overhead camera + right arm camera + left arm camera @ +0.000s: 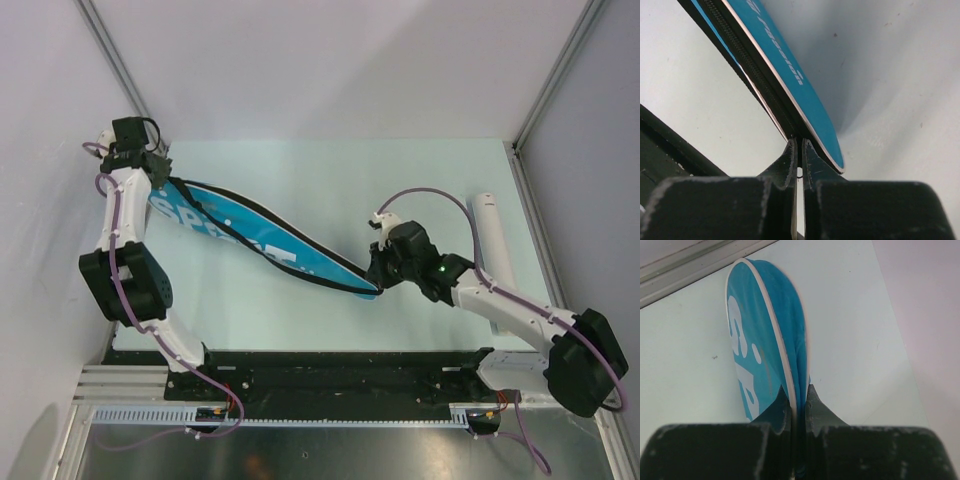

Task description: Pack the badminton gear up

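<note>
Across the top external view, the blue racket bag (250, 235) stretched from far left to mid right between both arms; the white tube (493, 240) lay outside it on the table (330, 170), at right. Left wrist view: the left gripper (796, 395) was clamped on the bag's rounded end. Right wrist view alone showed the zipper (747, 65); the right gripper (800, 147) was pinched together at the narrow tip, probably on the pull. Judged step: zipping the bag. The next move calls for a steady draw along the track.

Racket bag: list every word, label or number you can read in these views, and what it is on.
"SP…T": large white letters on the blue racket bag, top view; the middle letters are creased and unreadable.
Left wrist view: pieces of big white letters, unreadable.
Right wrist view: small white script on the bag, too blurred to read.
</note>
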You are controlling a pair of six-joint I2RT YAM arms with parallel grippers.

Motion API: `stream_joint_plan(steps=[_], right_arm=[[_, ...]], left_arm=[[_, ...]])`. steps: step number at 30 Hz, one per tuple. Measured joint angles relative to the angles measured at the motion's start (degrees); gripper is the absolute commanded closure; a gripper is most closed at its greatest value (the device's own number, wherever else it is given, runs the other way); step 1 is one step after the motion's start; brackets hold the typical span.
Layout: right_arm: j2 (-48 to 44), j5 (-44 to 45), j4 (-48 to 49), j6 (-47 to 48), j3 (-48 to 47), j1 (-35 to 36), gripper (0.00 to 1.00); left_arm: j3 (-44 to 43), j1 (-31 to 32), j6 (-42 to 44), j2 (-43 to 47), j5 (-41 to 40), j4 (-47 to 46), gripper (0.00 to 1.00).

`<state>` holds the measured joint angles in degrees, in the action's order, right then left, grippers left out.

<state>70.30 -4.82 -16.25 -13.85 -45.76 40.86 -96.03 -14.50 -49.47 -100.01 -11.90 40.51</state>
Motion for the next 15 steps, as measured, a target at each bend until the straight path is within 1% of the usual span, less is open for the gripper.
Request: stream_joint_plan(steps=[15], right_arm=[[-6.27,1.38,-3.82,-7.23,5.53,-2.21,1.00]], left_arm=[[-0.42,-0.17,0.20,-0.42,-0.04,0.00,1.00]])
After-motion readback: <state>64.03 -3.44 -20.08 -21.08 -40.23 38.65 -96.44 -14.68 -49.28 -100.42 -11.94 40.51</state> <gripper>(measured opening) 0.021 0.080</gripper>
